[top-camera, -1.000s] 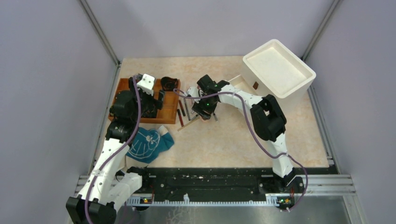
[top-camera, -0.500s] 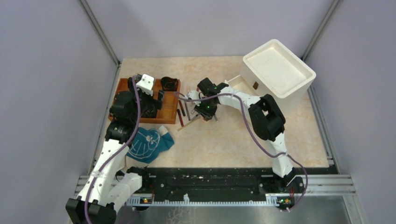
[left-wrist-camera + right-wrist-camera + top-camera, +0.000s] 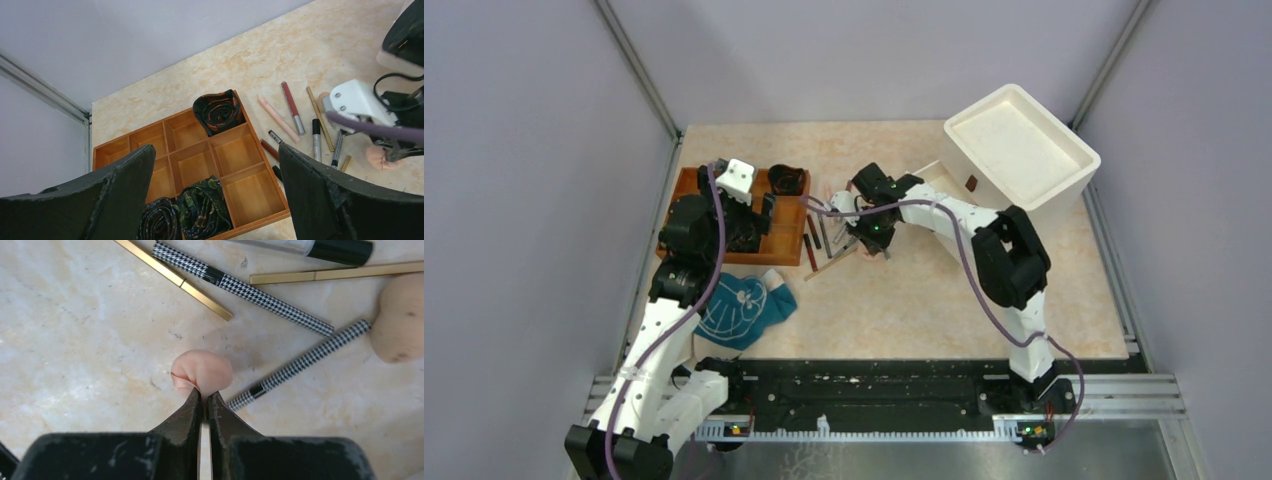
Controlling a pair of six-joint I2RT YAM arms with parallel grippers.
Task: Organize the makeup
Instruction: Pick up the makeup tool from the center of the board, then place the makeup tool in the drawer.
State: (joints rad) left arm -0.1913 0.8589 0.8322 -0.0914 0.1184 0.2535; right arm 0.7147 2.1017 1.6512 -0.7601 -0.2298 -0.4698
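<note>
My right gripper (image 3: 204, 397) is shut on a tan-pink sponge (image 3: 202, 371), pinching its near edge so it bulges past the fingertips, low over the table. Round it lie makeup pencils: two houndstooth ones (image 3: 240, 282) (image 3: 300, 365), gold ones (image 3: 170, 275) and a second sponge (image 3: 400, 320) at the right edge. In the top view this gripper (image 3: 871, 240) sits just right of the pencil row (image 3: 814, 240). My left gripper (image 3: 215, 150) hangs open and empty above the wooden tray (image 3: 232, 152). A pink pencil (image 3: 277, 119) and a dark red tube (image 3: 292, 107) lie beside the tray.
The tray (image 3: 784, 235) holds rolled dark patterned cloths (image 3: 218, 111) (image 3: 200, 210) in some compartments. A teal patterned cloth (image 3: 739, 308) lies near the left arm's base. A large white box (image 3: 1021, 150) stands at the back right. A thin wooden stick (image 3: 832, 262) lies by the pencils.
My right gripper has closed on the sponge, and its arm has shifted slightly to the right. The left arm has not moved.
</note>
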